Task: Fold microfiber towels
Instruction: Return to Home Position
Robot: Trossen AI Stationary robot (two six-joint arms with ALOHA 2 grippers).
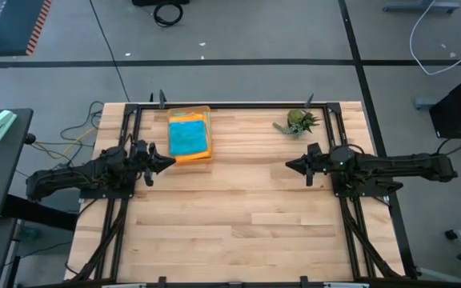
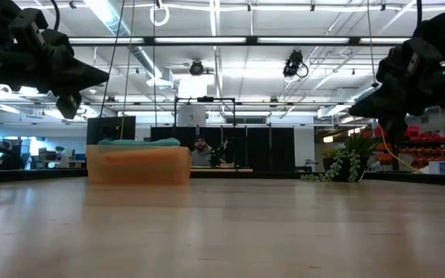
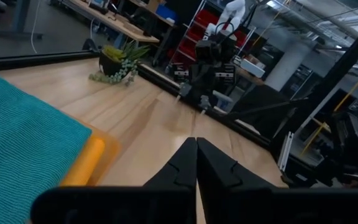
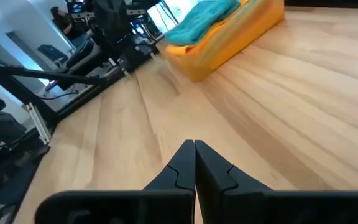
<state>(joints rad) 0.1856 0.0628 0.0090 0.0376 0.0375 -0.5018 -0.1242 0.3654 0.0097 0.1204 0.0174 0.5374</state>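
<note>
Wood planks make up the table [image 1: 246, 216], and a big workshop with bright lamps shows behind it. All the towels [image 1: 188, 138] I can see lie folded in a stack inside the orange tray [image 1: 191, 159] at the far left of the table, with a teal one on top. I think they are soft, light and floppy. They look a bit fuzzy, so they should not slip, and they cannot break. A good place to take one would be a corner or an edge, pinched thin, since the middle would just bunch up. The left gripper [image 1: 169, 162] hangs over the table just beside the near left corner of the tray. Its fingers are pressed together with nothing between them. The right gripper [image 1: 290, 165] hangs over the right side, near a small plant [image 1: 298, 122]. Its fingers are pressed together too, and it holds nothing. No towel lies loose on the table, so the folding looks done. I find no brand, label or words that I can read.
</note>
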